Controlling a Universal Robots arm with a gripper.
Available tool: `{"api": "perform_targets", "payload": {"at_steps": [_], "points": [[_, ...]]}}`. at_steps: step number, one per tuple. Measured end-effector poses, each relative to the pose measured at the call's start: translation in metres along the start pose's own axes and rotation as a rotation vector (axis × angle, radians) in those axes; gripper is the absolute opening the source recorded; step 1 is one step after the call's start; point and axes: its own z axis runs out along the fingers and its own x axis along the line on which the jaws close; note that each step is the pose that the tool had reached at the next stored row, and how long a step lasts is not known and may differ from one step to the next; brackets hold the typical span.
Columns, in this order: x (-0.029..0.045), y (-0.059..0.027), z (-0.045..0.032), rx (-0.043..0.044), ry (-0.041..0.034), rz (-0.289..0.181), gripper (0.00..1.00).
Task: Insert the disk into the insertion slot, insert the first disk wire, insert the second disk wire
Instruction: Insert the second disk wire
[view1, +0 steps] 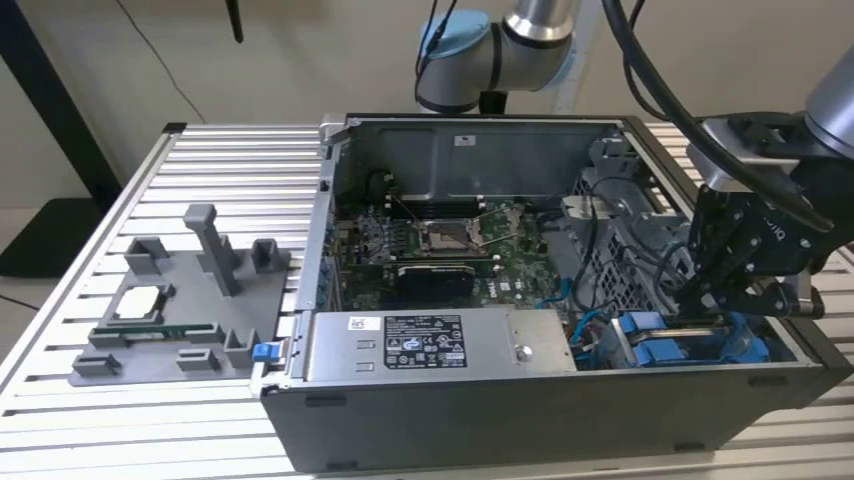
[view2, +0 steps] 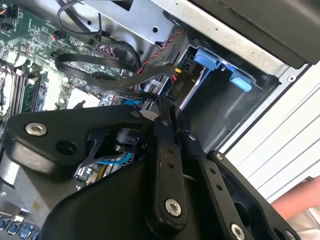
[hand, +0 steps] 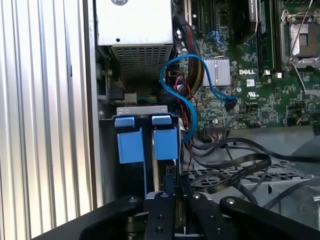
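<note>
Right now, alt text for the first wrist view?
The gripper hangs over the open computer case's drive cage, where two bright blue carrier tabs stand side by side. A blue cable loops beyond them across the green motherboard.

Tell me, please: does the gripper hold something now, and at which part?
It cannot be told: the gripper is down by the blue disk carriers, and its fingertips are hidden.

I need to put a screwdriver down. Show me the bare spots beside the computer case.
Bare slats of the table lie behind the grey parts tray and along the near edge before it. Crowded: inside the case, where the gripper works among cables by the blue disk carriers.
</note>
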Motion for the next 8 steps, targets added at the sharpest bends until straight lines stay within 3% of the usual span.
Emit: {"api": "perform_targets", "payload": {"at_steps": [8], "points": [[0.0004,-0.0005,0.0061,0.0015,0.0005,-0.001,0.0]]}}
